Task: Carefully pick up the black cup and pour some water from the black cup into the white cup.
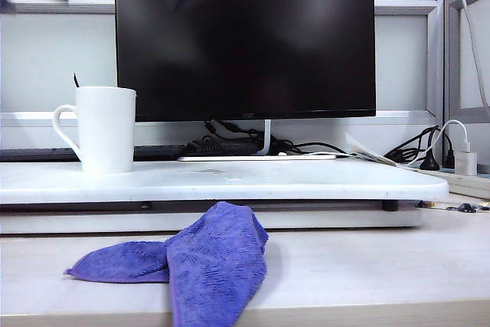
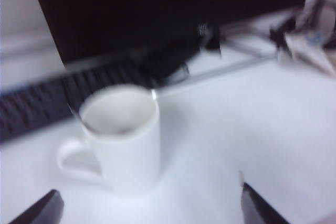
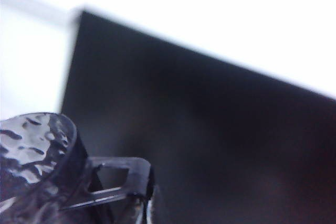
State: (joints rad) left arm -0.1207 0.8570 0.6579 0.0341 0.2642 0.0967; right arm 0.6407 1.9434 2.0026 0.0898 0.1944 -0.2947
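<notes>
The right tool [image 3: 113,192] is clamping the black cup [image 3: 34,150] high above the mug [image 1: 103,128] and is moving fast, off to its right, while the left tool [image 2: 149,208], fingers apart, is hovering near the mug.
</notes>
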